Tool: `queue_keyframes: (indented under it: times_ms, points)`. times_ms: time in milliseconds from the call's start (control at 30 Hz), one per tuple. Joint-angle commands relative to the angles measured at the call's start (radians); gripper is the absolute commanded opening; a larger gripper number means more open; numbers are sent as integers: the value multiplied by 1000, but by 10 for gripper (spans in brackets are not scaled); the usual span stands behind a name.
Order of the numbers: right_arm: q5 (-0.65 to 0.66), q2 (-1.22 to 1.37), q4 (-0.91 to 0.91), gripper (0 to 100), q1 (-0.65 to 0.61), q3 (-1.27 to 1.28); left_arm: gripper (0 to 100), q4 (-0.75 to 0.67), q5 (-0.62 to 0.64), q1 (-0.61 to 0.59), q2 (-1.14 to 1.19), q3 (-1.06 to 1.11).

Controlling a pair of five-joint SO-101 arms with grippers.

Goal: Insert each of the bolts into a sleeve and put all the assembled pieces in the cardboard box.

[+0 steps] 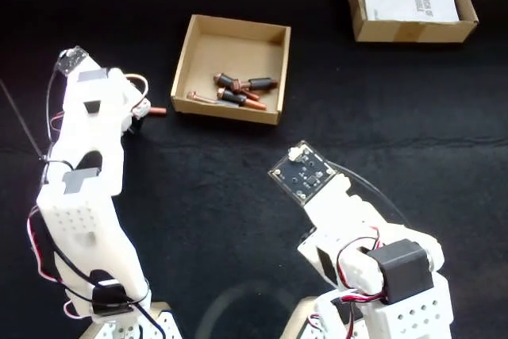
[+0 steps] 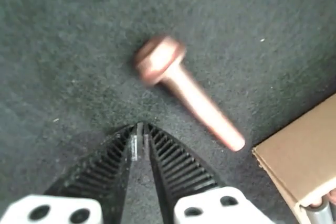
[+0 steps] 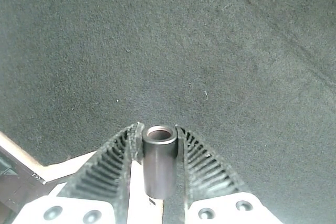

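Gripping anything, the left claw [image 2: 139,139]?

No. Its toothed fingers are pressed together at the tips with nothing between them. A copper-coloured bolt [image 2: 184,92] lies flat on the desk [image 2: 63,40] just ahead of those tips, apart from them.

And where is that bolt on the desk?

Left of the middle, toward the far edge, just outside the left wall of the cardboard box [image 1: 187,52].

What about the right claw [image 3: 159,132]?

It is clamped on a dark sleeve [image 3: 159,166], one finger on each side, the open bore facing away from the wrist. That arm is near the front edge, right of the middle.

Anything in the cardboard box?

Several assembled pieces [image 1: 238,89] lie along its near wall. A second box [image 1: 409,31] holding a printed sheet sits at the far right corner.
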Motion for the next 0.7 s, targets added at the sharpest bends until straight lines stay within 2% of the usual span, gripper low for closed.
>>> queue_keyframes:
  times_ms: [0,100,267,333,667]
  points:
    - [-3,-10,-8,8,7,-2,11,98,5,-10,1,-97]
    - [-3,-8,-8,8,5,-2,40,161,6,13,8,-173]
    - [-2,-7,-8,8,-1,-2,247,163,100,44,8,-242]
    - [-2,-7,-8,8,-19,-2,290,163,129,58,10,-274]
    - [-2,-10,-7,8,-22,-2,242,95,176,94,97,-297]
